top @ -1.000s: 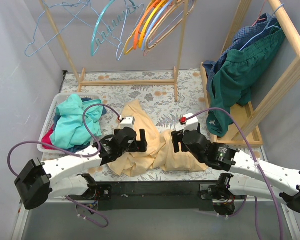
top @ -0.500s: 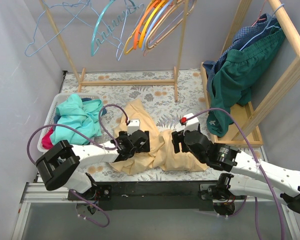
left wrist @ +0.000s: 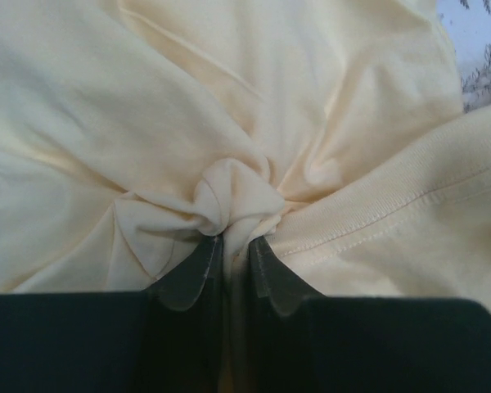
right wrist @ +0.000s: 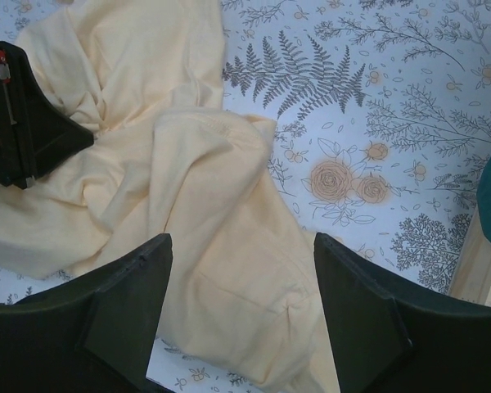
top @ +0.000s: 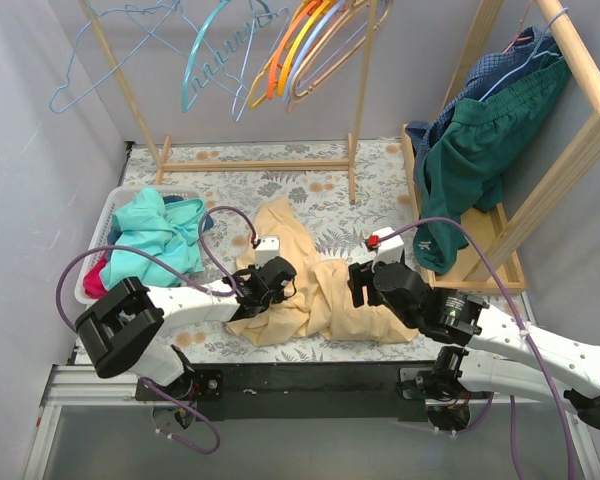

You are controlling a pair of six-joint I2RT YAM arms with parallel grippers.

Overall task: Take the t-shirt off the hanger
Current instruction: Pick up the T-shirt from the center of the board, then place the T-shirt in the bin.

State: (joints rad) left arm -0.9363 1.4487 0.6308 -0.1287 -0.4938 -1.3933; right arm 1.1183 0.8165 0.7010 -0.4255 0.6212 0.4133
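The yellow t-shirt lies crumpled on the table close to its near edge, about midway between the left and right edges, with one flap reaching up towards the centre. The left gripper sits on the shirt's left part. In the left wrist view its fingers are pressed almost together, pinching a small bunched knot of the shirt's fabric. The right gripper hangs over the shirt's right part with its jaws spread wide and nothing between them. In the right wrist view it looks down on a ridge of loose folds, with the flowered table covering beyond. A white basket heaped with teal clothes stands at the table's left edge, just beside the left arm's forearm. Along the far edge a wooden rack carries a cluster of coloured hangers, well apart from the shirt. At the right edge a second wooden rack holds a dark green garment and a blue checked one. The green one hangs down near the right gripper's wrist. Purple cables loop above both arms.
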